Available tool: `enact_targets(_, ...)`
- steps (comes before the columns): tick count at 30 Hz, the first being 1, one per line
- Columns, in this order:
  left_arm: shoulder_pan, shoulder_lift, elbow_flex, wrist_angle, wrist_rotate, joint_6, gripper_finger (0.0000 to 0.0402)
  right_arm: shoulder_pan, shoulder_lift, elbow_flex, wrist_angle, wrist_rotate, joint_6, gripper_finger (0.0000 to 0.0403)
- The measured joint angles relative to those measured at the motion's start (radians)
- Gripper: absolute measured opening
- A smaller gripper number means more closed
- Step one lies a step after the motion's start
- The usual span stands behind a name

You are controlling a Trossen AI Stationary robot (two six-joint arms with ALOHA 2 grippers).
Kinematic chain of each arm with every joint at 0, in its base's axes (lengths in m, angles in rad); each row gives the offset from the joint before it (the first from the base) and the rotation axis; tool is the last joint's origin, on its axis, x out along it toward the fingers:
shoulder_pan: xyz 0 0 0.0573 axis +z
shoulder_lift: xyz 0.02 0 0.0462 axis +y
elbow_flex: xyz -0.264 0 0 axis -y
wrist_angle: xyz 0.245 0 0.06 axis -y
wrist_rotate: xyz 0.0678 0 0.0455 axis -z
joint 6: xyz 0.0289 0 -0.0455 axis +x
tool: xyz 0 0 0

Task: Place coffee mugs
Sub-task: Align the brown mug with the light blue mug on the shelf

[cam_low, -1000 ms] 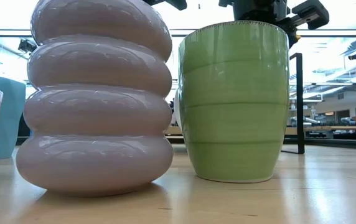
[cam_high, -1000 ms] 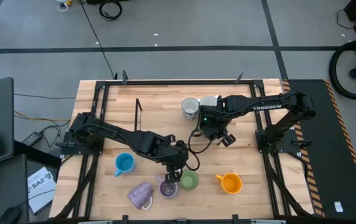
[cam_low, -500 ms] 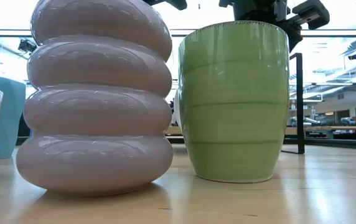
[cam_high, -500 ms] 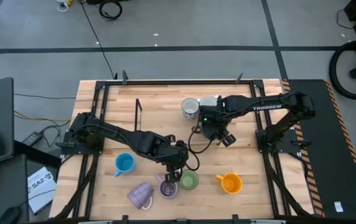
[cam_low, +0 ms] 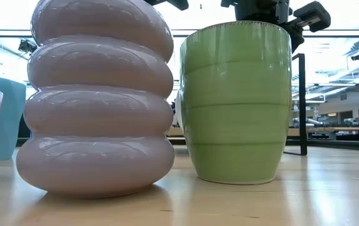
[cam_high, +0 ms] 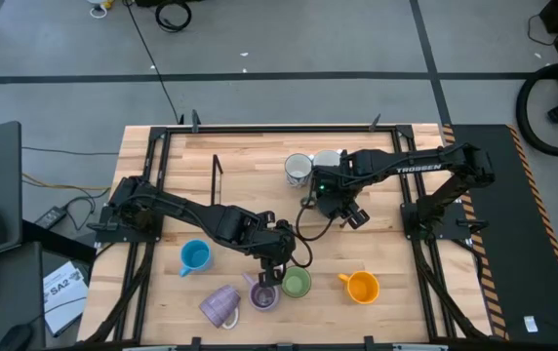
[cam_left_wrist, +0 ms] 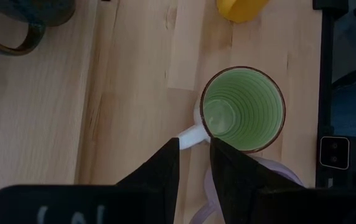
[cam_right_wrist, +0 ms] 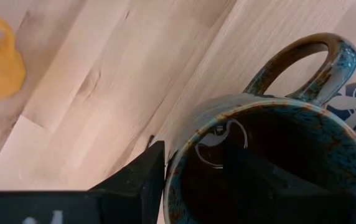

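Observation:
The green mug (cam_high: 297,283) stands upright near the table's front edge, its white handle pointing to the far side. A ribbed lilac mug (cam_low: 98,94) stands close on its left. My left gripper (cam_left_wrist: 195,146) is part open above the green mug. Farther back, right of the middle, the dark brown-teal glazed mug (cam_right_wrist: 271,155) sits on the wood. My right gripper (cam_right_wrist: 196,171) is open above it, one finger outside the rim and the other inside the cup. A thin strip of table shows between the outer finger and the mug. My left gripper has its two fingertips well above the green mug's white handle (cam_left_wrist: 190,135). The fingers slant down from the table's far left. The mug stands upright with its base on the table. Of my right gripper, I cannot tell whether the inner finger touches the dark mug's wall.
In the front row stand a bright blue mug and an orange mug, and a second lilac mug (cam_high: 220,305) lies on its side. A white patterned mug (cam_high: 298,169) and a pale one (cam_high: 328,158) stand behind the right gripper. A black upright post (cam_high: 218,175) rises at the far left.
My right gripper has opened a little around the dark mug's wall, staying where it was. The left gripper and the mugs have kept still.

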Motion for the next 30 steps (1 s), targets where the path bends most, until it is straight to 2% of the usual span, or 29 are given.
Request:
enact_targets(12,0.0,0.0,0.0,0.001,0.0,0.0,0.0096,0.001,-0.03,0.0,0.006,0.006,0.019,0.0165)
enact_targets(24,0.0,0.0,0.0,0.002,0.0,0.0,0.0096,0.001,-0.07,0.0,0.042,0.007,0.323,0.0165)
enact_targets(30,0.0,0.0,0.0,0.006,0.0,0.0,0.0096,0.001,-0.067,0.0,0.12,0.007,0.445,0.0164)
